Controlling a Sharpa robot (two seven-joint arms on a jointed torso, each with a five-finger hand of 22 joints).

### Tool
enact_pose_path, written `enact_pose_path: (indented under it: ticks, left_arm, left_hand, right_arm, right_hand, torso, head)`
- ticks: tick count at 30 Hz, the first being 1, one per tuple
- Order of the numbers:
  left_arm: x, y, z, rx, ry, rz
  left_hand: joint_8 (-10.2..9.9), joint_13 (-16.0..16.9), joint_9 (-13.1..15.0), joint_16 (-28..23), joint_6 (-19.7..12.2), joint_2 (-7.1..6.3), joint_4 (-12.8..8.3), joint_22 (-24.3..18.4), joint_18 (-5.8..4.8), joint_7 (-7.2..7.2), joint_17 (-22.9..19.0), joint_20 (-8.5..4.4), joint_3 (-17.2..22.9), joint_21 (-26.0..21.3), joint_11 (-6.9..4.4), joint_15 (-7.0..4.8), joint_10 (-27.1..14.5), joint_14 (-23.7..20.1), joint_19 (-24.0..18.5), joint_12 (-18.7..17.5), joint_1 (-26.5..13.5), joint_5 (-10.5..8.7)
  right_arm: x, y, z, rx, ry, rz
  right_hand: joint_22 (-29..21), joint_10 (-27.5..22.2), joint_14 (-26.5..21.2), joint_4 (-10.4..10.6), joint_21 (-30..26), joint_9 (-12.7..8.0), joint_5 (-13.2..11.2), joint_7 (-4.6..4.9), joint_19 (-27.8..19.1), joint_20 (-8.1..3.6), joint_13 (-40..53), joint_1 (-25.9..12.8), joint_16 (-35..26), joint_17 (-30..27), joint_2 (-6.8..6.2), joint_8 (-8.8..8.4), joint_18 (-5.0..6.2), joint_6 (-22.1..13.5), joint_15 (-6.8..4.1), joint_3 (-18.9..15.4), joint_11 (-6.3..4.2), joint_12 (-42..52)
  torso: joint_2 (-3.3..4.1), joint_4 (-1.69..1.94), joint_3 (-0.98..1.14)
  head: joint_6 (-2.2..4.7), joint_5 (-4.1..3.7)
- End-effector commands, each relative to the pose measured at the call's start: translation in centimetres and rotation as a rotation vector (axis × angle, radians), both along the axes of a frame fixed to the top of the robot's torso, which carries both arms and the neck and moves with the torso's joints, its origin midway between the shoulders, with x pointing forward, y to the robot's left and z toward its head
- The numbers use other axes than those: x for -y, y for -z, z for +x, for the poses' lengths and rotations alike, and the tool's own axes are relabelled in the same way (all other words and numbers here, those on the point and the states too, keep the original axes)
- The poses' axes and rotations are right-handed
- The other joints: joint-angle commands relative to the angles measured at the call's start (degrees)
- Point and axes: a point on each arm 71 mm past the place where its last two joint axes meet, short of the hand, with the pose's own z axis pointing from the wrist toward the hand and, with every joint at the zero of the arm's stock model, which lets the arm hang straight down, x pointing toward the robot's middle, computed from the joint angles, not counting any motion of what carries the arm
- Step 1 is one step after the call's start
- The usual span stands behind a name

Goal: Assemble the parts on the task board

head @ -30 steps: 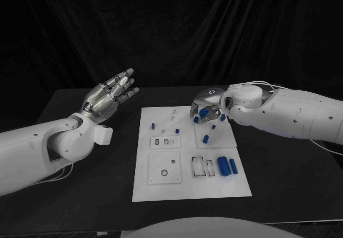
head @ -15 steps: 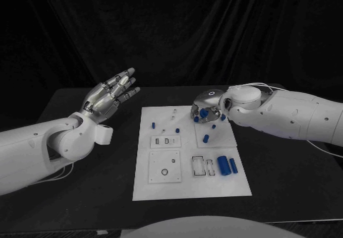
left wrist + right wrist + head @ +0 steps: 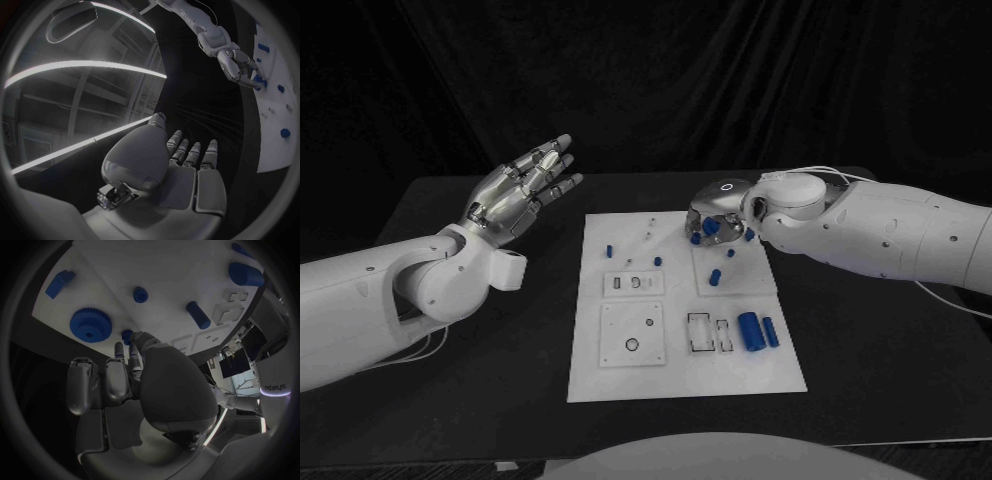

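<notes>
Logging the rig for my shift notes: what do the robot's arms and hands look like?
Both arms are smooth white shells with rounded, bulbous joints. The left arm ends in a silver many-fingered left hand. The right arm has small dark dots on its shell and thin white cables at the wrist. The right hand is silver, with a small lit ring on its back.
</notes>
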Motion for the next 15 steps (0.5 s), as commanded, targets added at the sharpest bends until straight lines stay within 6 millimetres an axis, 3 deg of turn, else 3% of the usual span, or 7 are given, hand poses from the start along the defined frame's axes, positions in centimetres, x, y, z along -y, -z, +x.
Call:
enact_pose_path:
  ticks: [1, 15]
  left_arm:
    - [0.05, -0.43, -0.02, 0.030, 0.012, -0.032]
    - [0.04, -0.30, 0.09, 0.020, 0.023, -0.029]
  left_hand:
    - [0.3, 0.1, 0.1, 0.3, 0.5, -0.02, 0.1, 0.1, 1.09, -0.07, 0.1, 0.31, 0.4, 0.3, 0.34, -0.02, 0.1, 0.2, 0.1, 0.2, 0.5, 0.28]
    - [0.3, 0.1, 0.1, 0.3, 0.6, -0.04, 0.0, 0.1, 1.08, -0.05, 0.1, 0.36, 0.6, 0.3, 0.36, 0.10, 0.1, 0.2, 0.1, 0.3, 0.7, 0.53]
  right_arm:
    - [-0.17, -0.12, 0.00, 0.029, -0.025, 0.020]
    - [-0.29, 0.53, 0.09, 0.018, -0.038, 0.020]
  right_hand:
    - [3.4, 1.0, -0.3, -0.4, -0.3, 1.1, 0.5, 0.11, -0.2, -0.09, 0.5, -0.3, -0.3, 0.2, 0.19, 0.90, 0.26, 0.9, -0.23, 1.0, -0.15, 1.1]
    - [3.6, 2.4, -0.4, -1.8, -0.4, 3.6, 0.2, 0.60, -0.2, -0.50, 1.3, -0.6, -0.5, -0.1, 0.49, 2.58, 0.26, 1.4, -0.69, 2.5, -0.78, 2.6]
  torso:
    - [-0.04, 0.01, 0.01]
    - [-0.11, -0.01, 0.00]
  head:
    - [-0.12, 0.06]
    - [-0.55, 0.20]
